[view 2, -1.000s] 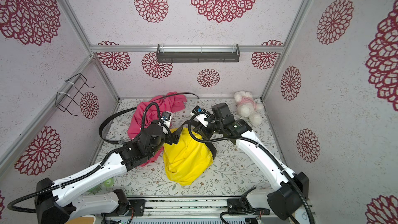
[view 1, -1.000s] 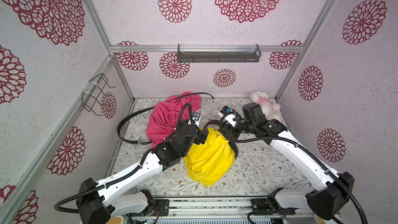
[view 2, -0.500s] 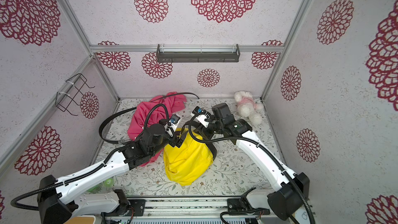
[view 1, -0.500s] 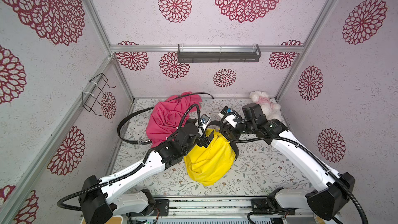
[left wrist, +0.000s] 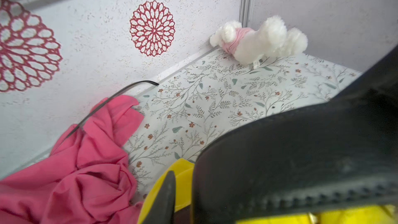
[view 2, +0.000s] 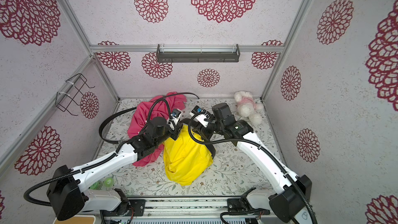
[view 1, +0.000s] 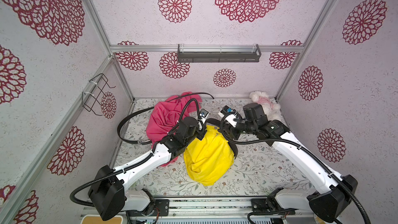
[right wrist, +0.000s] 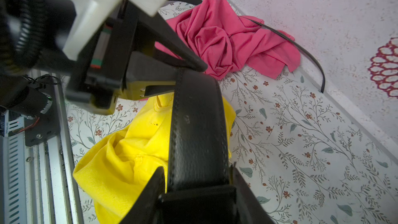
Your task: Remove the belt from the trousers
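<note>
My right pincer (right wrist: 197, 169) grasps the black belt (right wrist: 196, 115). Just ahead of it, my left pincer (right wrist: 191, 66) is still closing, beside the yellow trousers (right wrist: 129, 151).

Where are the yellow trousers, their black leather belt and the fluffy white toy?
yellow trousers (view 1: 206, 158): a top view, mid cloth
black leather belt (right wrist: 198, 126): right wrist view, strap face
fluffy white toy (left wrist: 265, 39): left wrist view, body

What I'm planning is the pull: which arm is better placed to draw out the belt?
Right: the right pincer grips the black leather belt; the left pincer, still closing at the waistband of the yellow cloth trousers, likely anchors them.
</note>
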Controlling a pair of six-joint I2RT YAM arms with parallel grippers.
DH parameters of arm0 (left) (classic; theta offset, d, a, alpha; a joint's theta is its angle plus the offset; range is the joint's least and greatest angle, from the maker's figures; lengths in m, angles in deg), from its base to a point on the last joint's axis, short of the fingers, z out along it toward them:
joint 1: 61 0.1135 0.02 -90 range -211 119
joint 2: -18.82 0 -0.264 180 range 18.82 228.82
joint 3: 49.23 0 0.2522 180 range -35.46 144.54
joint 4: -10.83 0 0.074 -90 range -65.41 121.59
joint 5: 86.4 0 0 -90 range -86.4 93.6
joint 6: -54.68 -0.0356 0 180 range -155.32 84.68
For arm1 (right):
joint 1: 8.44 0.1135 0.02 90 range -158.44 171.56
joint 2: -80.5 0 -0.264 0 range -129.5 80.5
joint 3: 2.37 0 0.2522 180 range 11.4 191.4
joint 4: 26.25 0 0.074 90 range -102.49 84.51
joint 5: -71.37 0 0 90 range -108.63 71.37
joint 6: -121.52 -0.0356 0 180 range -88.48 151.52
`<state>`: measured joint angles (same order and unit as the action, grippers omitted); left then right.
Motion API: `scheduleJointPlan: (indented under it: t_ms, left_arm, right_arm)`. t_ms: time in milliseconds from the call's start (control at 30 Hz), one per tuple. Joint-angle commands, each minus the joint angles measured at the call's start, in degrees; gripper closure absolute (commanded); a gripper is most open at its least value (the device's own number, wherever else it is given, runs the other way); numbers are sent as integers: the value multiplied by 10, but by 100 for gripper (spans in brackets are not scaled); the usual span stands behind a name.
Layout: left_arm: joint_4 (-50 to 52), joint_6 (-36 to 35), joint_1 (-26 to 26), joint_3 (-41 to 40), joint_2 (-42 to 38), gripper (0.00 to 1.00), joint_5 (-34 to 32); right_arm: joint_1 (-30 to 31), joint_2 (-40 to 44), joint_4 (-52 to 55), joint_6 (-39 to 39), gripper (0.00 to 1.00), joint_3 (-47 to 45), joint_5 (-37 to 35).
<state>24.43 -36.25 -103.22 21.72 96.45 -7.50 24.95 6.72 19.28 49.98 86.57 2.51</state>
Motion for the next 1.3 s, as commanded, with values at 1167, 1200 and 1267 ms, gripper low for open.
scheduleJointPlan:
  t_ms: [1167,1200,1267]
  left_arm:
    - [156,28,27,25,-114,3,-140]
    - [150,7,15,24,-119,3,-146]
    - [143,-34,1,27,-121,3,-144]
  right_arm:
    - [-16,-45,66,15,100,89,7]
    - [-16,-47,67,16,100,92,8]
    - [-16,-48,69,16,100,94,13]
